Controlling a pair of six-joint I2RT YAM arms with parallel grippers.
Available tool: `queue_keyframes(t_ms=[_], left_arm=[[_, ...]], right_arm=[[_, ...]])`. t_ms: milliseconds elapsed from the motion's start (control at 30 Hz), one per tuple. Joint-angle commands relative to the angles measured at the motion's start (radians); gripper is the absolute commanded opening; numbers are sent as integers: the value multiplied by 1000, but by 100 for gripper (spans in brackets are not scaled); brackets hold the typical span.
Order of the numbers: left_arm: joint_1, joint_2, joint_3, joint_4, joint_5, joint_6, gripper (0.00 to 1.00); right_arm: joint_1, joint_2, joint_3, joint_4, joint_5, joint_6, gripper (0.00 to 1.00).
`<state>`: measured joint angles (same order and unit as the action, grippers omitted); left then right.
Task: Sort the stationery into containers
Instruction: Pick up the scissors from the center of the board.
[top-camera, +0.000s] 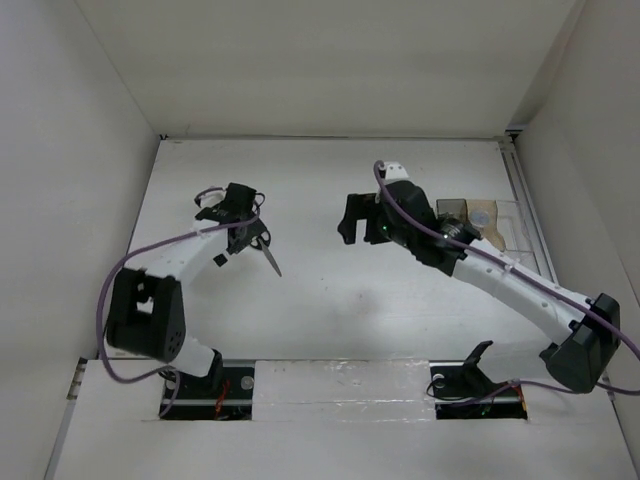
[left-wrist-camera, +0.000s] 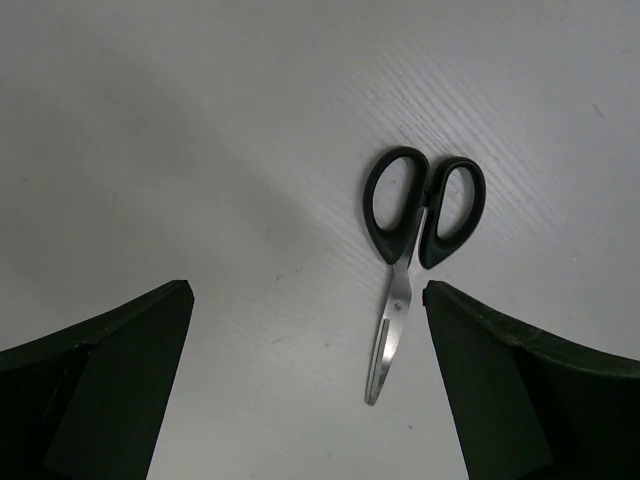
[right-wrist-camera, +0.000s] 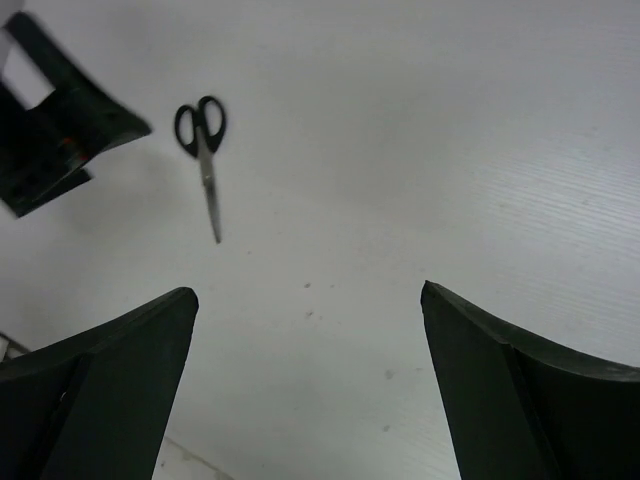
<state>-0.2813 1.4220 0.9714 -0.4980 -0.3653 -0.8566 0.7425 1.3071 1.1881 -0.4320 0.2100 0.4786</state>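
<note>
Scissors (left-wrist-camera: 410, 250) lie flat on table (top-camera: 320, 300), left-centre, blades shut, below L hand (left-wrist-camera: 307, 290), which is spread wide, empty. R hand (right-wrist-camera: 308, 290) also wide open, empty, over bare table. Organizer (top-camera: 497, 236) far right, partly hidden by R arm (top-camera: 500, 275).

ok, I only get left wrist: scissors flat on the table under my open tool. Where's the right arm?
Observer: The right tool is open and empty, over bare table to the right of the scissors.
Operator: Organizer?
Observer: The organizer sits at the table's right edge, partly hidden by the right arm.
Operator: Anything in it?
Observer: A small round tape roll; the rest I can't make out.
</note>
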Motion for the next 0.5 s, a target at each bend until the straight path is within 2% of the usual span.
queue_keyframes(t_ms=[0,200,333,467], left_arm=[[1,104,85,21,3,-61,100],[1,147,73,42,-21,-88,100],[1,210,127,33,-21,-78,99],[1,271,161,10,-31,-68,91]], right_arm=[[55,-37,-44,87,2,14,100],[95,-68,-123,143,-52,14,100],[104,-68,-154,165,-73,14,100],[127,-68,-174,174,-73,14,99]])
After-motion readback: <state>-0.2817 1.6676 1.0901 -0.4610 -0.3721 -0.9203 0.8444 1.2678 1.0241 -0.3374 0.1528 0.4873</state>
